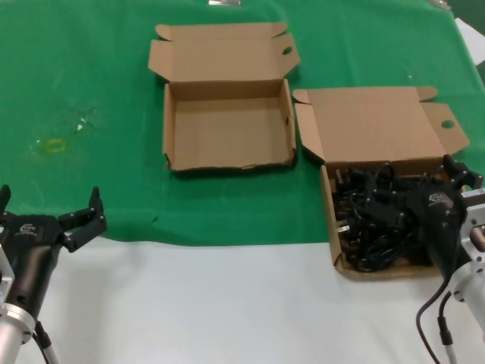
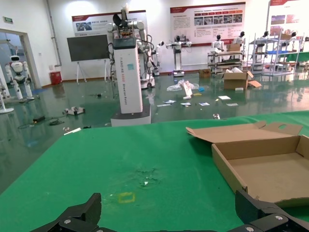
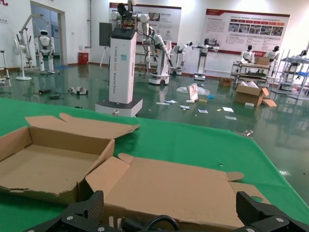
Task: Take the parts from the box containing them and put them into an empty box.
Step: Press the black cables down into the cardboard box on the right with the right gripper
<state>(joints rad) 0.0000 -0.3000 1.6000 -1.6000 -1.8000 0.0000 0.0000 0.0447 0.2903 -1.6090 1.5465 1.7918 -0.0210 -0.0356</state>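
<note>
A: Where do the two boxes sit in the head view?

B: The empty box lies in the upper middle of the frame on the green cloth, its lid folded back flat toward the top edge. The box containing them is at the right, a little lower, just beside the empty one but apart from it. Its lid also lies open toward the top, with an oval hole in the flap at the far right.

A: And the parts?

B: The parts are a tangle of black pieces and cables filling the tray of the right-hand box.

A: What is the right gripper doing?

B: The right gripper is at the lower right of the frame, over the tray, its black fingers spread wide above the heap. It has hold of no piece; whether it touches any cannot be told. In the right wrist view both fingertips stand far apart with a loop of cable between them.

A: The left one?

B: The left gripper waits at the lower left, at the edge where the cloth meets the white table, fingers wide apart and holding nothing.
</note>
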